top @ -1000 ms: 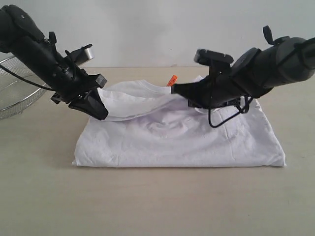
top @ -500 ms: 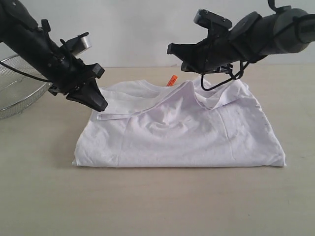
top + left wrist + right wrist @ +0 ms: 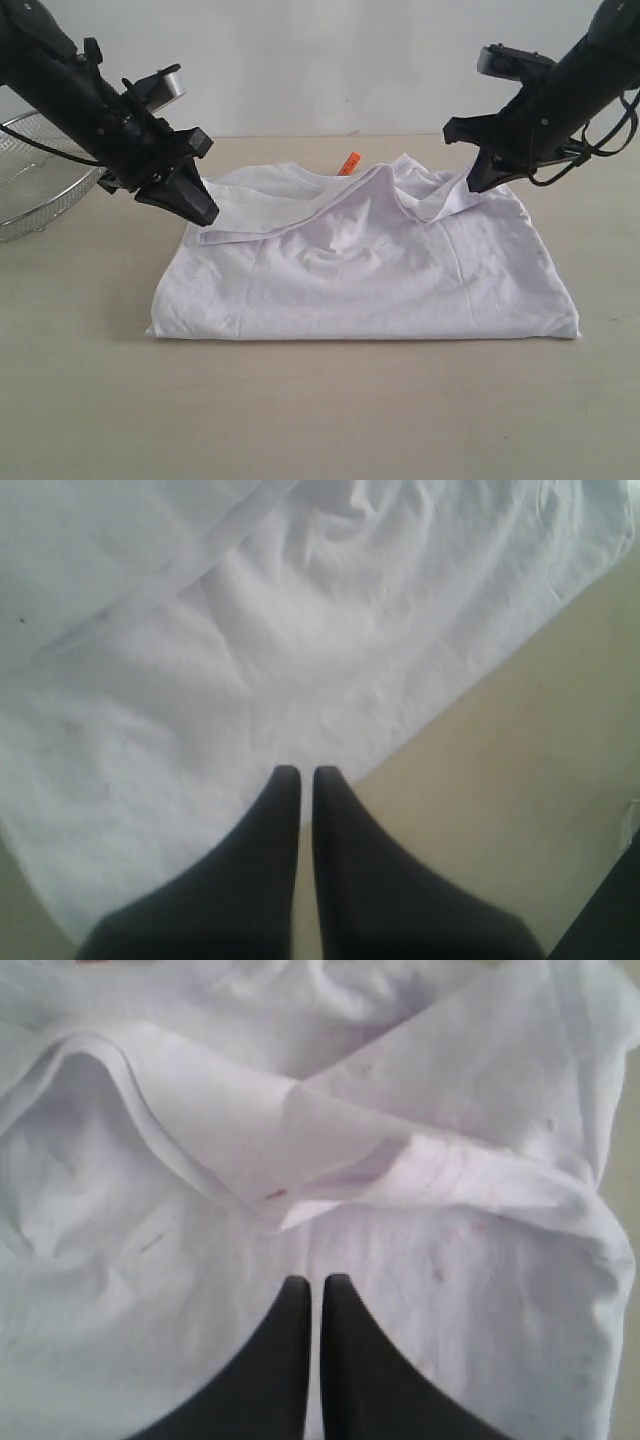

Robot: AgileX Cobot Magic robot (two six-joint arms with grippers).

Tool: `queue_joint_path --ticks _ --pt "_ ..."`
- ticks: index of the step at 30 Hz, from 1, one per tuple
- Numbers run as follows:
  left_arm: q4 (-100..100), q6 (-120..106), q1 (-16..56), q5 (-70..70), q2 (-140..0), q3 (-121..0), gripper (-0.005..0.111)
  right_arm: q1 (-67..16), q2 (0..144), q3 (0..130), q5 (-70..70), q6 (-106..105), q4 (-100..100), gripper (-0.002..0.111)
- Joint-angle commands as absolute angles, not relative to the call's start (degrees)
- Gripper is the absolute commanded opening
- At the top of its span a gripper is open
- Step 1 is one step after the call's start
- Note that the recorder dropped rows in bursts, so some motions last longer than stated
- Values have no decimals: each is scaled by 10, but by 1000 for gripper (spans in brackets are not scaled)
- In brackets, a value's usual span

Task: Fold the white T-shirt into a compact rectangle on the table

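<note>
Left pincer (image 3: 205,214) and right pincer (image 3: 472,186) hover closed and empty above the shirt's (image 3: 380,285) edges. Grip the rumpled flap (image 3: 300,214) evenly at both ends, then lay it flat.

A plain wall (image 3: 320,60), pale grey-white and bare, rises straight behind the table (image 3: 320,420). The table has a matte, pale beige top with faint wood grain, and it runs from its far edge, where the wall begins, to the near side of the exterior view. At the table's far left sits a round wire basket (image 3: 25,190), partly cut off by the picture's edge. Light falls softly and evenly on the table, leaving only weak, blurred shadows on its top.
</note>
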State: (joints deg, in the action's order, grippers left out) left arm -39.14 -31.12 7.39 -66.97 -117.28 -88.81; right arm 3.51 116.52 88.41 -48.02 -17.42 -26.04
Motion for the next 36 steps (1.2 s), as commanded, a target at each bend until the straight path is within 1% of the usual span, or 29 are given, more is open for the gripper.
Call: queue_joint_path --ticks 1,6,8,13,16,18,21,26,31,36 --pt "-396 -308 77 -669 -1167 -885 5 36 1179 886 -482 -172 -248 0" --pt "-400 -308 77 -669 -1167 -885 5 34 1210 886 -496 -171 -248 0" --pt "-399 -308 78 -669 -1167 -885 5 34 1228 886 -473 -170 -251 0" --pt "-399 -308 78 -669 -1167 -885 5 34 1257 886 -358 -162 -283 0" --pt "-399 -302 78 -675 -1167 -885 5 36 1266 888 -230 -102 -297 0" --pt "-399 -300 78 -676 -1167 -885 5 46 1266 888 -180 -55 -301 0" --pt "-399 -294 78 -677 -1167 -885 5 65 1266 893 -175 -31 -301 0" --pt "-399 -291 78 -681 -1167 -885 5 91 1251 893 -240 -34 -301 0" --pt "-399 -291 78 -692 -1167 -885 5 86 1164 893 -279 -92 -307 0" --pt "-413 -298 90 -696 -1167 -885 5 62 1125 893 -331 -134 -310 0"
